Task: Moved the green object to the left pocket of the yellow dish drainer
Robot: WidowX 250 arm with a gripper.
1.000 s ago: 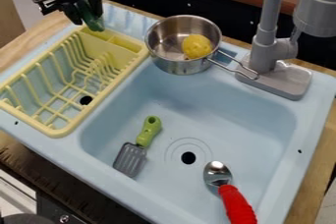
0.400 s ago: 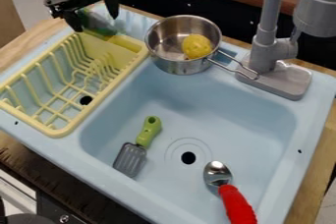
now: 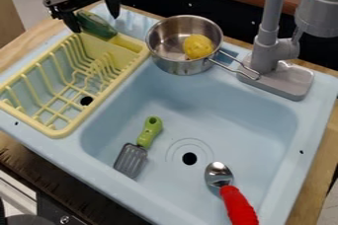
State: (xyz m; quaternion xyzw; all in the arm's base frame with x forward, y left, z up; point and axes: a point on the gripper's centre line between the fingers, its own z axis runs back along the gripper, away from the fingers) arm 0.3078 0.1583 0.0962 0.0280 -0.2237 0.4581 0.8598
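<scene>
At the upper left, my gripper [image 3: 96, 24] hangs over the back end of the yellow dish drainer [image 3: 47, 129]. Its two fingers stand wide apart, one on each side of the green object [image 3: 96, 25]. The dark green object lies tilted at the drainer's back left pocket, its lower right end by the pocket wall and its upper left end close to the left finger. How deep it sits in the pocket is hard to tell.
Right of the drainer a metal pot [image 3: 178, 65] holds a yellow item [image 3: 198, 46], with a grey faucet [image 3: 267, 51] farther right. A green-handled spatula [image 3: 138, 147] and a red-handled spoon [image 3: 228, 189] lie in the light blue sink [image 3: 198, 100].
The gripper has moved slightly right and its fingers have spread, letting go of the green object. That object has tipped from nearly upright to a slant at the back left pocket.
</scene>
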